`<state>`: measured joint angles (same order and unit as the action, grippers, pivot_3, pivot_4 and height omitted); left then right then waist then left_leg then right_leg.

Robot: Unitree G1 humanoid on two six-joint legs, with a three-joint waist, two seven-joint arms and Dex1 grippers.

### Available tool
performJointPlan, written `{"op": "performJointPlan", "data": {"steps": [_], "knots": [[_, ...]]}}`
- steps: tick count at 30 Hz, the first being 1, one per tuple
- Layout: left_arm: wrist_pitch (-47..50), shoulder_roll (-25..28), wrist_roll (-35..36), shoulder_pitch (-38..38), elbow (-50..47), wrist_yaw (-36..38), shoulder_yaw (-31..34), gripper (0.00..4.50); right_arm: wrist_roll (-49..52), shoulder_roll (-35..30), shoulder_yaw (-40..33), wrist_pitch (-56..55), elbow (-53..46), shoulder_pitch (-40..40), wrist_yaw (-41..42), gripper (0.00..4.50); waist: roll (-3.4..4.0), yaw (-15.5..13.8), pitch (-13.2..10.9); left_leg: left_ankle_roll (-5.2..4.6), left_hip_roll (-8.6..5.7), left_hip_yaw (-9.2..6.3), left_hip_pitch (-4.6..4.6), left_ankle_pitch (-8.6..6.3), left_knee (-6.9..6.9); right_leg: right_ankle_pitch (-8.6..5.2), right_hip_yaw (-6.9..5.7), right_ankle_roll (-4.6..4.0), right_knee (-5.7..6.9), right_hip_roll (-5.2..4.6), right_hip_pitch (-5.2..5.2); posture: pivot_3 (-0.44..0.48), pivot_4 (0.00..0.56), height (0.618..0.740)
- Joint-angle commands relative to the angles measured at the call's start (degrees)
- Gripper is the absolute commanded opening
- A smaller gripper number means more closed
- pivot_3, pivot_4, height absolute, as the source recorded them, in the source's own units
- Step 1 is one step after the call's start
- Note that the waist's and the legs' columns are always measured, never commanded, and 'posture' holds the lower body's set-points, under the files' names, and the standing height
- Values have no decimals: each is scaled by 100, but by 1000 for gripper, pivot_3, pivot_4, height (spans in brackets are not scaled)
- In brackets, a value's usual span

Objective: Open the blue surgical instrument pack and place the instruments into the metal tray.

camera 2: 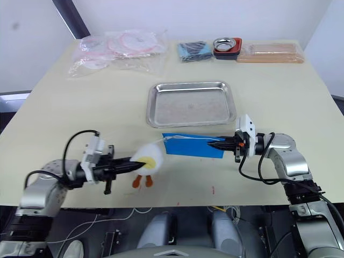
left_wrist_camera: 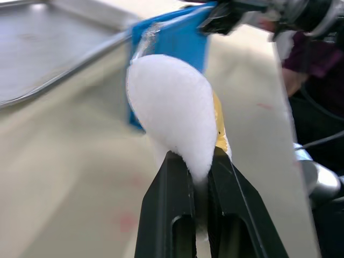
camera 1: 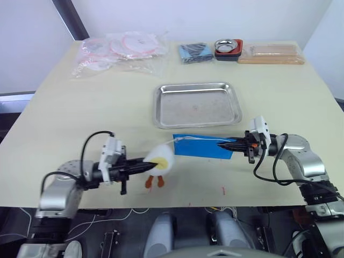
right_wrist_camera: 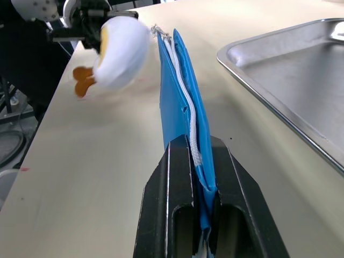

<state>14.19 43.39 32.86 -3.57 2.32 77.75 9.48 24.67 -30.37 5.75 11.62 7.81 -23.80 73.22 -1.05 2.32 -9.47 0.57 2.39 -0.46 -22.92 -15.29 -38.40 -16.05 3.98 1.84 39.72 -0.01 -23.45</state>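
The blue surgical instrument pack (camera 1: 201,147) is held on edge just above the table, in front of the metal tray (camera 1: 196,107). My right gripper (camera 1: 223,145) is shut on the pack's right end, with the white zipper line running between its fingers (right_wrist_camera: 177,177). A white plush duck charm (camera 1: 161,158) with orange feet hangs off the pack's left corner. My left gripper (camera 1: 146,164) is shut on that charm (left_wrist_camera: 172,107). The pack looks closed and the instruments are hidden.
Along the table's far side lie clear plastic bags (camera 1: 121,51), a dark blue folded bundle (camera 1: 194,52), a small metal bowl on a red base (camera 1: 228,48) and a tan wrapped block (camera 1: 271,54). The table's front edge runs just below both grippers.
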Motion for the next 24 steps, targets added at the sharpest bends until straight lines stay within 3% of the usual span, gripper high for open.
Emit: {"op": "performJointPlan", "data": {"steps": [1,14,24], "knots": [[-247,175,-115,-120,340,-29,317,17,54,38,-168,-160,-92,-19,-42,0,0,-2,0,0,0,0,0,0,0,0,0,0,0,0,0,0,150,740],[-688,292,-1312,-71,747,-420,-433,17,23,55,-190,-218,-128,6,0,0,4,-6,1,0,0,4,2,0,0,0,2,0,1,-1,0,0,150,740],[-783,98,-1422,-213,1093,-555,-686,17,339,80,-353,54,-262,-63,-19,0,28,-33,15,0,-3,9,4,0,0,0,3,0,2,-3,2,0,150,740]]}}
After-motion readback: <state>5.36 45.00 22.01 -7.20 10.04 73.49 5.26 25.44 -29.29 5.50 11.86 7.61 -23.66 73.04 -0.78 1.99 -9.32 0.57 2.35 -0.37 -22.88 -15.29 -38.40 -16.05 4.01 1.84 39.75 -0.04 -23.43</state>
